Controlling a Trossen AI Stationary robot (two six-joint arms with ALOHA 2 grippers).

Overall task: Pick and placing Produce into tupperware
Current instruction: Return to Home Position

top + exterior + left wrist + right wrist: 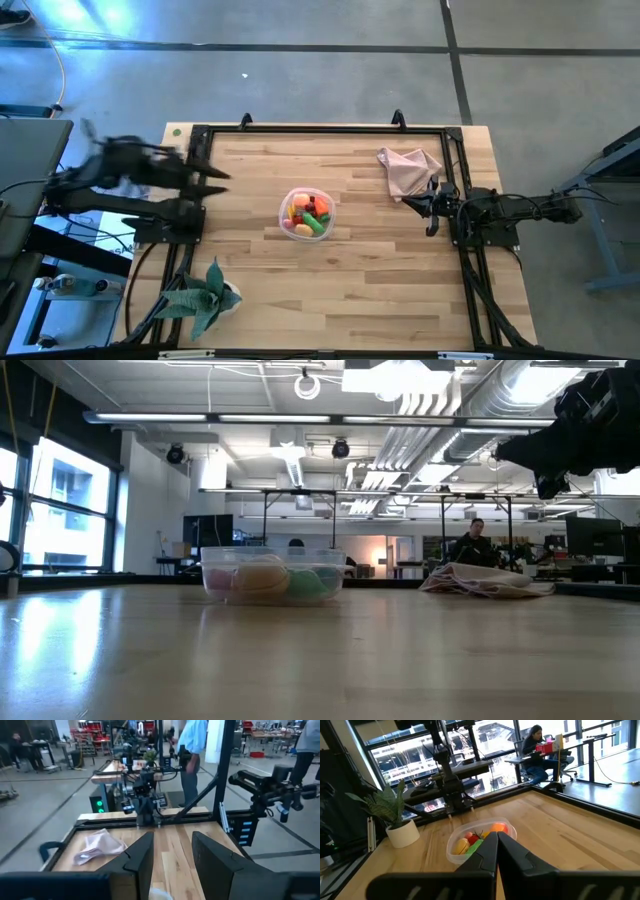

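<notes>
Left tool, open, hovers over the table's left edge; right tool, closed, hangs raised by the right edge.

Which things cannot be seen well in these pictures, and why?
- Produce: too small to count in the high view; in the low view the tub's cloudy wall shows only colours.
- Tub, left wrist view: almost wholly cut off by the lower edge, under the open left pincer.
- Tub, right wrist view: the shut right pincer covers its near side.
</notes>
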